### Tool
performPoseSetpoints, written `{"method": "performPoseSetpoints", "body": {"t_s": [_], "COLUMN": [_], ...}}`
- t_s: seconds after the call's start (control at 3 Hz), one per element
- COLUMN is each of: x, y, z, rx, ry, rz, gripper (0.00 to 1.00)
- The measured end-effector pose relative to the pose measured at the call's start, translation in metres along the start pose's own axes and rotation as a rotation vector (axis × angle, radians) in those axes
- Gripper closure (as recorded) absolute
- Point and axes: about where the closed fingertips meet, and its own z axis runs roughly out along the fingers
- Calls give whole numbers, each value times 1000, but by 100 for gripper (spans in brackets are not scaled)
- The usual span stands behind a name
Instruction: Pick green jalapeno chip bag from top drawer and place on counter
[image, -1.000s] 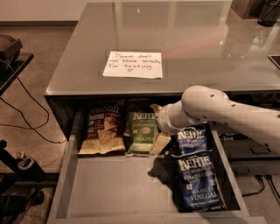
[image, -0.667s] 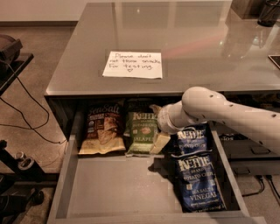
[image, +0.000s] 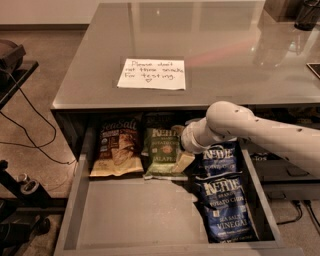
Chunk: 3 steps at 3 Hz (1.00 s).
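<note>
Our hand (image: 181, 159) is at the green jalapeno chip bag (image: 162, 152)'s right edge, and we cannot tell its grip. Lifting from top drawer (image: 135, 210) to tabletop (image: 225, 55) remains.

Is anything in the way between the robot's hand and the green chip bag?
Nothing visible. The gripper sits at the right edge of the small olive-green crinkly jalapeno chip bag in the grey metal top drawer; the dark blue bags lie further right.

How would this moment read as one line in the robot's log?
gripper: in top drawer, at right edge of green jalapeno chip bag | bag: lying in drawer, not yet on counter
</note>
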Motion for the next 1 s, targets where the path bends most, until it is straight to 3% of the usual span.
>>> {"method": "performPoseSetpoints", "body": {"t_s": [0.33, 1.0], "x": [4, -26], "y": [5, 26], "z": [10, 0], "rx": [-27, -62], "ry": [4, -17], "rz": [5, 11], "gripper": [38, 83]}}
